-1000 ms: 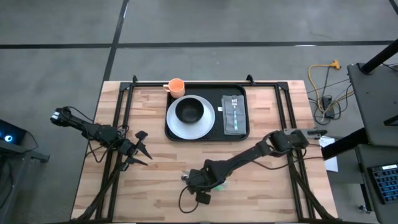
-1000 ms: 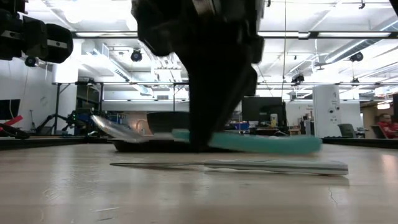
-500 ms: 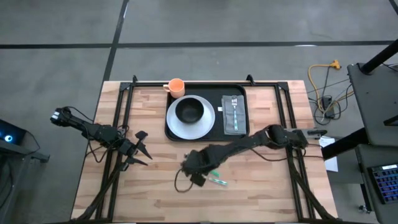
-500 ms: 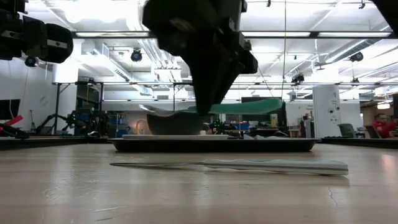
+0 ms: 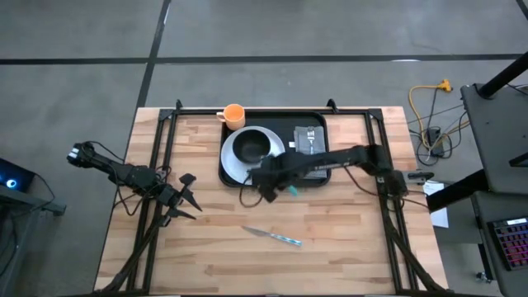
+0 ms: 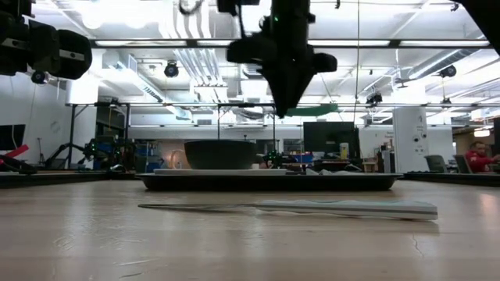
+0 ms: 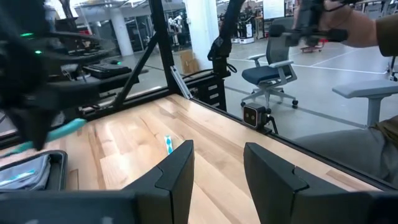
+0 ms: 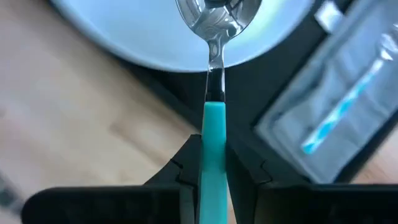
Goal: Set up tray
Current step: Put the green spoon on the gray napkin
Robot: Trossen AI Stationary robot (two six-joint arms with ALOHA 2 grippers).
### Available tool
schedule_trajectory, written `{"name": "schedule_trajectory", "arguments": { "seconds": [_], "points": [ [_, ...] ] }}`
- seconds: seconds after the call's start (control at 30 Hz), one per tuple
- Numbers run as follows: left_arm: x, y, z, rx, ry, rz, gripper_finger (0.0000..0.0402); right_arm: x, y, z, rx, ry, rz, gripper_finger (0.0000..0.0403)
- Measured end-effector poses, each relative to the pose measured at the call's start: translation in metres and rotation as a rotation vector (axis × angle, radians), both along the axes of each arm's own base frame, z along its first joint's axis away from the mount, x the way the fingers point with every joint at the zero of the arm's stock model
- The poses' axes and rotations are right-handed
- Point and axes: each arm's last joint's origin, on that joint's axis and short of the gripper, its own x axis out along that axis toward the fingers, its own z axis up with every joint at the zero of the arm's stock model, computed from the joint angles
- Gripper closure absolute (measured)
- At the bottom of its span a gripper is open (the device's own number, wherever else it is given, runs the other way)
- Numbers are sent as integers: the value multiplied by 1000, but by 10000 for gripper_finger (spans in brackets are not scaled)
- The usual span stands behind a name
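The black tray (image 5: 272, 115) sits at the table's far middle. On it are a white plate (image 5: 233, 167) with a dark bowl (image 5: 252, 146) and a grey napkin (image 5: 310, 139) bearing a fork. My right gripper (image 5: 270, 177) hovers over the tray's near edge, shut on a spoon with a teal handle (image 5: 290, 190). The spoon's metal bowl (image 8: 217, 15) is above the plate's rim. A knife (image 5: 272, 237) lies flat on the wood nearer the front. My left gripper (image 5: 188, 198) waits open at the table's left. My right gripper pinches the spoon's teal handle (image 8: 214, 127) between its two fingers (image 8: 186, 168), a little behind the metal neck. The fingers come from above, pointing steeply down, and lie across the handle. The spoon is lifted clear and roughly level, its handle end (image 6: 319, 110) sticking out sideways.
An orange cup (image 5: 234, 115) stands at the tray's far left corner. Black frame rails (image 5: 161, 148) run along both sides of the table. Bare wood stretches across the near half around the knife (image 6: 312, 208).
My right gripper has risen and travelled from the near middle of the table toward the far edge, rolling and tipping further down. It carried the spoon from just above the wood to over the tray's near edge. The knife stayed where it lay.
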Motion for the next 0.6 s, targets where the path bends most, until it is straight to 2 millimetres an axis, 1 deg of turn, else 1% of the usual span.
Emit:
{"name": "schedule_trajectory", "arguments": {
  "seconds": [0.1, 0.2, 0.33, 0.43, 0.53, 0.6],
  "points": [
    [0, 0, 0, 0, 0, 0, 279, -10, -26, -3, 1, 20, -83, 365],
    [0, 0, 0, 0, 0, 0, 279, -23, -51, -14, 13, 45, -166, 365],
    [0, 0, 0, 0, 0, 0, 279, -40, -78, -20, 30, -23, -257, 365],
    [0, 0, 0, 0, 0, 0, 279, -53, -94, -26, 30, -98, -333, 365],
    [0, 0, 0, 0, 0, 0, 279, -65, -104, -33, 34, -155, -410, 365],
    [0, 0, 0, 0, 0, 0, 279, -72, -109, -41, 46, -157, -459, 365]
  ]
}}
